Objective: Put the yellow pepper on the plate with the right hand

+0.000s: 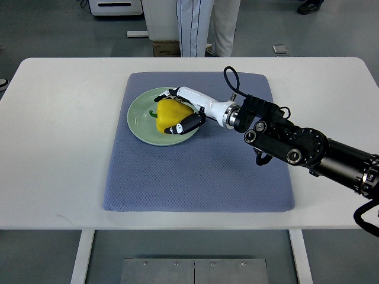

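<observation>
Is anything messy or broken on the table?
Nothing stands out. The yellow pepper sits on the green plate, with the right robot hand wrapped around it. The plate rests flat on the blue mat. No spills or damage show.

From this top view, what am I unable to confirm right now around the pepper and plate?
- Whether the yellow pepper rests on the plate or hangs just above it: the steep top view hides its underside.
- Plate surface beneath pepper and right hand: covered by them.
- Left arm: out of frame.
- Person behind the table: cut off by the top edge, only legs show.
</observation>
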Controlling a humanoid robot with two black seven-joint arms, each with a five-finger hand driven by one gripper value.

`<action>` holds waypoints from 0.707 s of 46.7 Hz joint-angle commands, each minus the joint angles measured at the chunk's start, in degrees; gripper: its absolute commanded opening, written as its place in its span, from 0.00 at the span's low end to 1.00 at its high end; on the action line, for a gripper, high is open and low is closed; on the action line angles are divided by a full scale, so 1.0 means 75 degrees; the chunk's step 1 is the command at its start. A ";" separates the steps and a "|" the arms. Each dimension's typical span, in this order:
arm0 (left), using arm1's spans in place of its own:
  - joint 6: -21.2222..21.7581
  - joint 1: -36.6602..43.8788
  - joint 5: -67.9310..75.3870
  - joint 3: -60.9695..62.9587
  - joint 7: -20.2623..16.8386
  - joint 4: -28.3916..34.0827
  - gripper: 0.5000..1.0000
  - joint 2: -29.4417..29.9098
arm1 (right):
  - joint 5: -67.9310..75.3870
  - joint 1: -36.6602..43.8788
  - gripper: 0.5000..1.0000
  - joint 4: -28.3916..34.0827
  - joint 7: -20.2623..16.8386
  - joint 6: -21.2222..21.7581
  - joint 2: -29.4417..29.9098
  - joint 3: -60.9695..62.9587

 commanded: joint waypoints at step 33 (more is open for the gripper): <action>-0.0001 0.0000 0.0001 0.0000 0.0000 -0.0008 1.00 0.0000 | 0.0577 -0.0351 0.98 -0.0066 0.0011 -0.0117 0.0000 0.1229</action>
